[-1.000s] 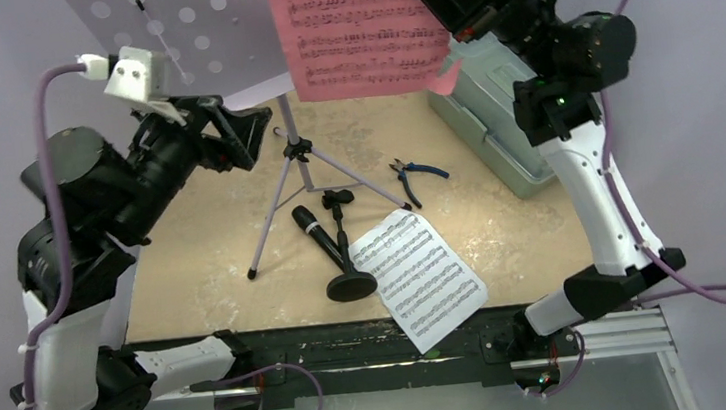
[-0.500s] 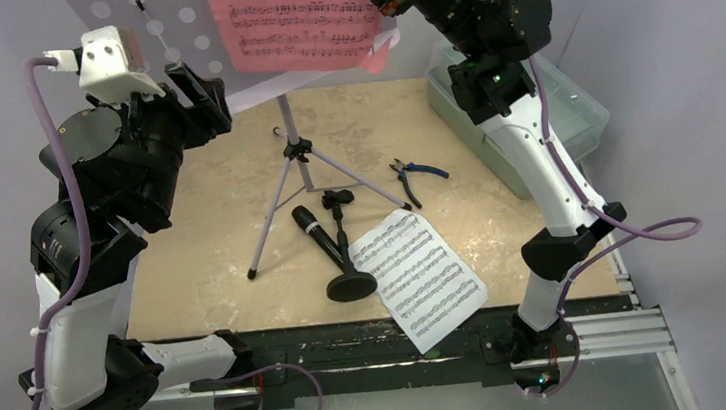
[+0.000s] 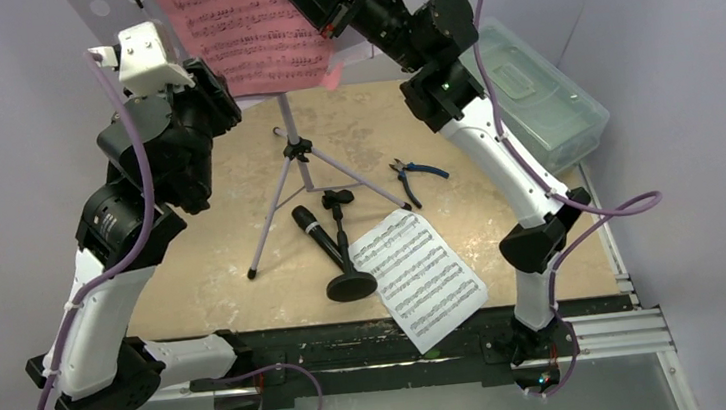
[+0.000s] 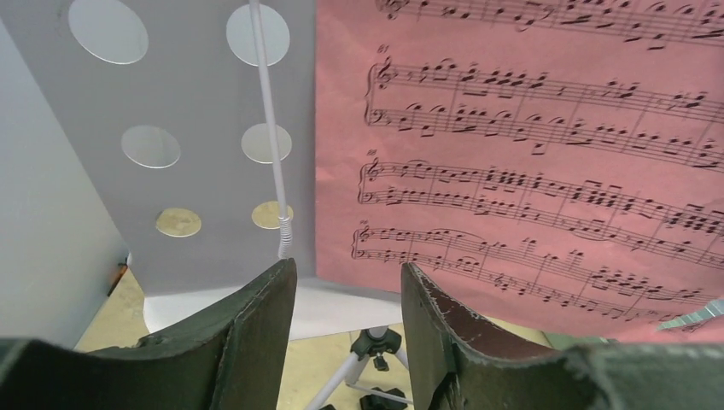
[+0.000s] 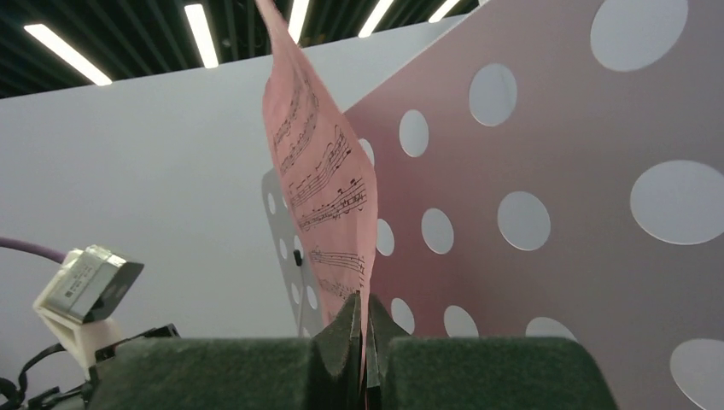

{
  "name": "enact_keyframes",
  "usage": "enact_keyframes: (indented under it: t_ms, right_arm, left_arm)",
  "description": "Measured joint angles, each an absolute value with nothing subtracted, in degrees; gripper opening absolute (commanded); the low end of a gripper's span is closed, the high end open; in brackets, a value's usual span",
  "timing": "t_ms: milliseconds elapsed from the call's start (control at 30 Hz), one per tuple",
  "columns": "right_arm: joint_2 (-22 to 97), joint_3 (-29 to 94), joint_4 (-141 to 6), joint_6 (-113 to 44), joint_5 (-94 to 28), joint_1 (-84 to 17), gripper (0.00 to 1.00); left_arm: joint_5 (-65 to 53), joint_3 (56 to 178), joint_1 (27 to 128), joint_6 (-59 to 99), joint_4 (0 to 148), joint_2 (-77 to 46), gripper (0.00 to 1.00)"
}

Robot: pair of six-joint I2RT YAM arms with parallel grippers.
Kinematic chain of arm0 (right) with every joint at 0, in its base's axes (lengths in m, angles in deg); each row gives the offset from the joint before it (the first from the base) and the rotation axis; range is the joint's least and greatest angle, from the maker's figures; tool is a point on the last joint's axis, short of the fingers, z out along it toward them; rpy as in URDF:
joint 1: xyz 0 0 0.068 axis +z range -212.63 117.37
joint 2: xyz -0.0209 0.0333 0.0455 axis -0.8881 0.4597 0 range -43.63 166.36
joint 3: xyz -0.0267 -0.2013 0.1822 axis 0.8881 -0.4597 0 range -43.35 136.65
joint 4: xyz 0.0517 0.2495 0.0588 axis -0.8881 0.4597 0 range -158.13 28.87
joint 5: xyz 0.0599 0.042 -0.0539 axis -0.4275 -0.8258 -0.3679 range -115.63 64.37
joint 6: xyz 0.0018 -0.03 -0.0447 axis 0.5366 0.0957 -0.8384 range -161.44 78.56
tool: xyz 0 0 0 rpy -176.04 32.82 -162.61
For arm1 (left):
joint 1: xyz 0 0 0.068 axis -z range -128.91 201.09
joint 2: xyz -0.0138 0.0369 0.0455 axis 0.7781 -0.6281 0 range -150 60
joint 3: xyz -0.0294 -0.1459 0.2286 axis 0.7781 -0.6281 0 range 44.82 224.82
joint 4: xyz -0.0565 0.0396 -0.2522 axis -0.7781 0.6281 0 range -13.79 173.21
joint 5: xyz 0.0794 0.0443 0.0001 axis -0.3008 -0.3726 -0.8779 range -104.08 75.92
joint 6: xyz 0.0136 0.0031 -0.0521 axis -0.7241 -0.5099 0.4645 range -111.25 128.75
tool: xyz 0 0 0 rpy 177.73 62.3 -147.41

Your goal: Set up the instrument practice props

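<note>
The right arm has swung left since a second ago, and the pink music sheet point(image 3: 242, 36) has gone with it across the tray. In front of the lavender music stand point(image 3: 291, 157), on the table point(image 3: 213, 250): white music sheet point(image 3: 421, 275), round-based mic stand point(image 3: 350, 285), black microphone point(image 3: 313, 232). Up at the stand's tray point(image 4: 196, 111), the left gripper point(image 4: 346, 286) is half open with nothing between its fingers, just below the pink music sheet's lower left corner. The right gripper point(image 5: 365, 323) is pinched tight on that sheet's edge.

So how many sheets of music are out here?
2. A pink sheet, pinched in the right gripper, up at the music stand; a white sheet flat on the table beside the mic stand. None else shows.
</note>
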State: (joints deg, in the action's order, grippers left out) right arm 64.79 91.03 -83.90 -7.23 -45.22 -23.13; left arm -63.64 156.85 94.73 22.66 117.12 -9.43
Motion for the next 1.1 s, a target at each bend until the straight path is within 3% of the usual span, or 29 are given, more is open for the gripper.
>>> enact_keyframes:
  t_ms: [633,900,1100]
  right_arm:
    - [66.0,91.4,-84.9,-13.6,-45.5,-20.3,0.00]
    - [66.7,92.7,-85.7,-14.5,-45.7,-19.9,0.00]
    - [66.7,92.7,-85.8,-15.2,-44.6,-19.4,0.00]
  left_arm:
    - [-71.0,144.8,94.7,12.1,100.7,-7.2,0.21]
    - [-72.5,136.9,94.7,5.6,90.7,-4.6,0.05]
    - [-73.0,133.4,94.7,1.7,84.8,-3.3,0.00]
